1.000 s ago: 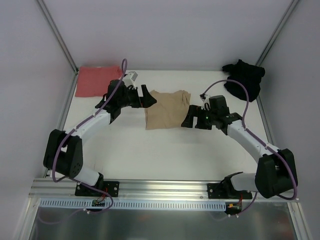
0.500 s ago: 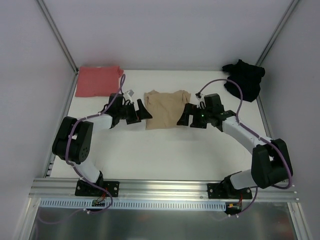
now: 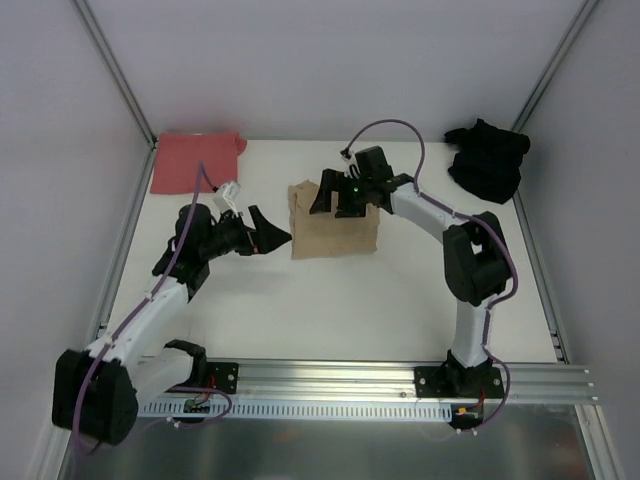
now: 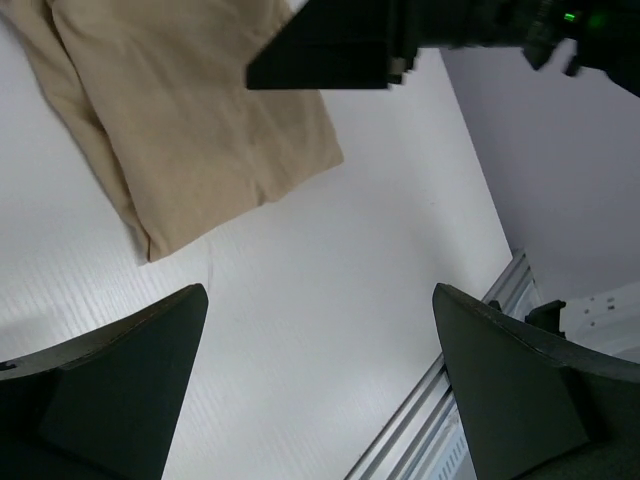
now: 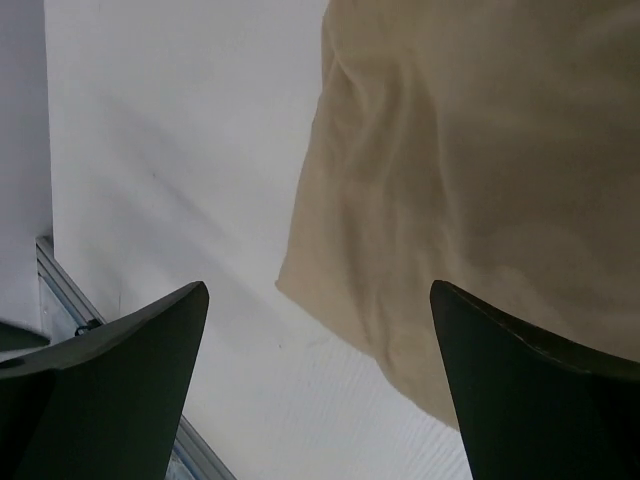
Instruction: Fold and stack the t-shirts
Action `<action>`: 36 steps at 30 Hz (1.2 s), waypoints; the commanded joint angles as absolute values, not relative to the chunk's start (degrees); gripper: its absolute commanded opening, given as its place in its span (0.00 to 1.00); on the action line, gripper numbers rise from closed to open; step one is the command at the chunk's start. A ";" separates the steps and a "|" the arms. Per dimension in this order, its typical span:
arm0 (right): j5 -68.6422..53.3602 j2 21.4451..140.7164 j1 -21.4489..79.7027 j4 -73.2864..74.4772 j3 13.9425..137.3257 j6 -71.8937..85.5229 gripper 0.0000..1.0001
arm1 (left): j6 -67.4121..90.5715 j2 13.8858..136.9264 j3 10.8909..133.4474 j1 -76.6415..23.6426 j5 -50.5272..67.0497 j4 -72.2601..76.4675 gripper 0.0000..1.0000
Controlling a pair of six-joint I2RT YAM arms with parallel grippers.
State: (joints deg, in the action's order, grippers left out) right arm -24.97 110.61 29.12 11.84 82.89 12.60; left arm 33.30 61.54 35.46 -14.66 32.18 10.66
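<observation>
The tan-beige t-shirt [image 3: 335,232] lies folded into a rectangle at mid-table. It also shows in the left wrist view [image 4: 190,130] and the right wrist view [image 5: 480,160]. My right gripper [image 3: 330,195] is open and empty, hovering over the shirt's far left edge. My left gripper [image 3: 272,228] is open and empty, just left of the shirt and not touching it. The salmon-red t-shirt [image 3: 195,162] lies folded flat at the far left corner. The black t-shirt [image 3: 490,158] lies crumpled at the far right corner.
The white table [image 3: 330,310] is walled in by pale panels on the left, back and right. A metal rail [image 3: 330,375] runs along the near edge and also shows in the left wrist view [image 4: 470,400]. The right gripper's black body [image 4: 330,45] shows in the left wrist view.
My right arm has swung left from the shirt's right side to over its far edge. My left gripper has drawn back a little, down and to the left. The tan shirt lies unmoved.
</observation>
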 commanded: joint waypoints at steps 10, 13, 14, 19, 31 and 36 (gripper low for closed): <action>-27.07 129.19 29.35 16.08 99.84 15.99 0.99 | 34.45 37.80 30.24 -14.94 28.48 -7.55 0.99; -24.35 130.43 29.27 18.54 99.41 16.61 0.99 | 34.81 35.16 30.93 -14.94 28.83 -9.57 0.99; -23.48 130.52 29.18 19.59 98.88 16.79 0.99 | 34.80 34.03 31.29 -14.85 28.74 -11.23 0.99; -17.67 123.34 28.92 20.84 88.71 19.60 0.99 | 32.43 31.20 33.92 -14.94 26.90 -17.13 0.99; -13.37 101.71 28.56 8.97 50.67 21.71 0.99 | 32.25 26.99 33.23 -14.94 27.24 -21.36 0.99; -8.71 88.63 28.91 11.85 45.18 19.34 1.00 | 32.61 25.58 32.00 -14.85 27.42 -21.97 0.99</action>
